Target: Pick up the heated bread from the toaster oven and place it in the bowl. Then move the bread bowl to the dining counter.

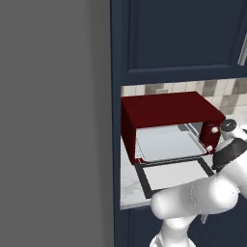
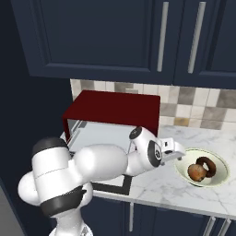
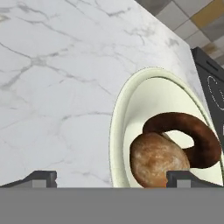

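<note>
The pale cream-green bowl (image 2: 216, 177) (image 3: 116, 127) stands on the marble counter to the right of the toaster oven (image 2: 115, 110) (image 1: 169, 113). In the bowl lies the heated bread (image 2: 196, 172) (image 3: 155, 159), a rounded brown lump leaning against a dark brown ring-shaped piece (image 2: 208, 163) (image 3: 197, 131). My gripper (image 2: 180, 156) (image 3: 116, 178) is open just left of the bowl, nothing between its fingers. The oven door (image 1: 173, 174) lies folded down and the grey tray (image 1: 166, 144) inside is bare. The dining counter is out of view.
Navy wall cabinets with silver handles (image 2: 161, 37) hang above the counter, in front of a tiled backsplash (image 2: 203, 103). A tall dark panel (image 1: 116, 120) bounds the counter on the left. A black flat appliance edge (image 3: 212, 83) lies beyond the bowl.
</note>
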{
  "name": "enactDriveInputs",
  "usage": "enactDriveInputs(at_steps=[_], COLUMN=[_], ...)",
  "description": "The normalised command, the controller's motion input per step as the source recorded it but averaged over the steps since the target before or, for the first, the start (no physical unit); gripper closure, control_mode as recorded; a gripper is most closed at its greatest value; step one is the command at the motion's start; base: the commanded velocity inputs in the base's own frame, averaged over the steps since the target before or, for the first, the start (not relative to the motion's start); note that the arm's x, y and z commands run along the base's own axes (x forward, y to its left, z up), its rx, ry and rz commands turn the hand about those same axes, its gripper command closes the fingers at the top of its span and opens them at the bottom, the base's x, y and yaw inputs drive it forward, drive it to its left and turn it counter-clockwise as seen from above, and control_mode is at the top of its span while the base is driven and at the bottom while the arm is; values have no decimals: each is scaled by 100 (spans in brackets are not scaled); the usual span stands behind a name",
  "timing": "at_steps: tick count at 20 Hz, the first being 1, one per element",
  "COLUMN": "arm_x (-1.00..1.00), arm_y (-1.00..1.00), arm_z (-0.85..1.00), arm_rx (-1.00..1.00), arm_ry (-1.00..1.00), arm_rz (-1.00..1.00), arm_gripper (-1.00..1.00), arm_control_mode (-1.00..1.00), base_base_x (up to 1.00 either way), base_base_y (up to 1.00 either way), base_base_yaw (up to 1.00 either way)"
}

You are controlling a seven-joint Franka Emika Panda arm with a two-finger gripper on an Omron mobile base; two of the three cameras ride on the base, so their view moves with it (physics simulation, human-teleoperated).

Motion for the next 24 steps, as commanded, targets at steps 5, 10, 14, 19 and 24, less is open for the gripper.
enactDriveInputs(at_steps=[5, 10, 14, 19, 24], arm_x=[23, 21, 16, 7, 0], arm_y=[-30, -22, -26, -10, 0], arm_z=[-16, -23, -40, -10, 0], arm_rx=[0, 0, 0, 0, 0], arm_ry=[2, 2, 1, 0, 0], arm_rz=[1, 1, 1, 0, 0], arm_gripper=[-100, -100, 100, 100, 100], arm_control_mode=[-100, -100, -100, -100, -100], base_base_x=[0, 0, 0, 0, 0], base_base_y=[0, 0, 0, 0, 0], base_base_yaw=[0, 0, 0, 0, 0])
